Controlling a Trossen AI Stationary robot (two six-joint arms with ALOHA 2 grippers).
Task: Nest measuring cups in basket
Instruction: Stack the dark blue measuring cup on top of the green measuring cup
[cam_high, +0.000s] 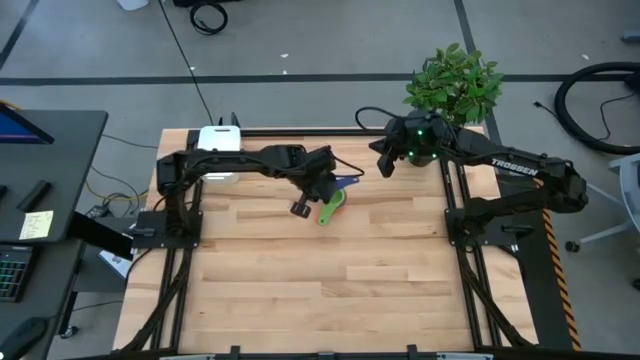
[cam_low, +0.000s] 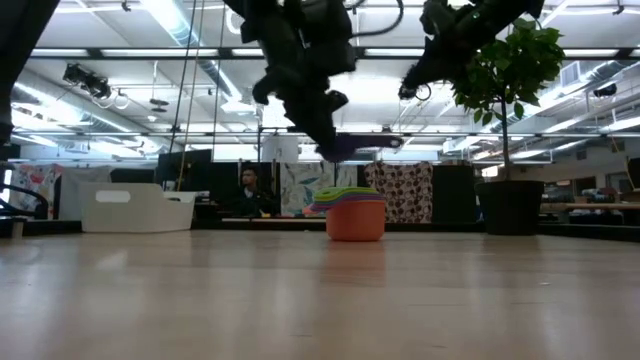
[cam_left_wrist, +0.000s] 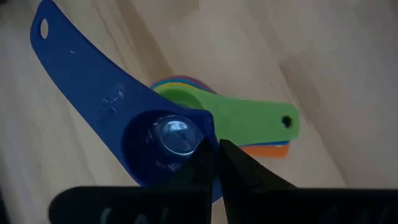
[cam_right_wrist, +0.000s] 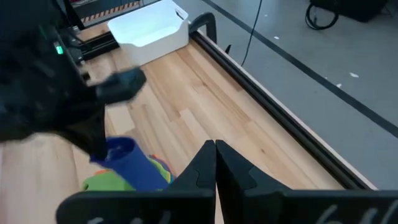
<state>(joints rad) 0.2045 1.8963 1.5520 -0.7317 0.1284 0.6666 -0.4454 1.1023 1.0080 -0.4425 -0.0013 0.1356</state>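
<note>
My left gripper (cam_high: 322, 187) hangs over the table's middle, shut on the dark blue measuring cup (cam_left_wrist: 146, 134), which also shows as the dark blue cup (cam_low: 350, 146) in the low view. Below it a stack of nested cups (cam_low: 355, 212) rests on the wood, orange at the bottom, with the green handle (cam_left_wrist: 258, 120) sticking out on top. The white basket (cam_high: 218, 139) stands at the far left corner. My right gripper (cam_right_wrist: 216, 151) is shut and raised near the far edge, beside the plant. My left gripper pinches the dark blue cup by its bowl wall (cam_left_wrist: 207, 124), on the side away from the long handle (cam_left_wrist: 74, 59). One finger seems to be inside the bowl and one outside. The fingers come from above. The cup is lifted clear above the stack, about level.
A potted plant (cam_high: 455, 82) with a dark pot (cam_low: 510, 206) stands at the far right corner. The table's black frame rails (cam_right_wrist: 261, 87) run along the edges. Bare wood (cam_high: 340, 290) spreads across the near half. A person sits in the room beyond.
</note>
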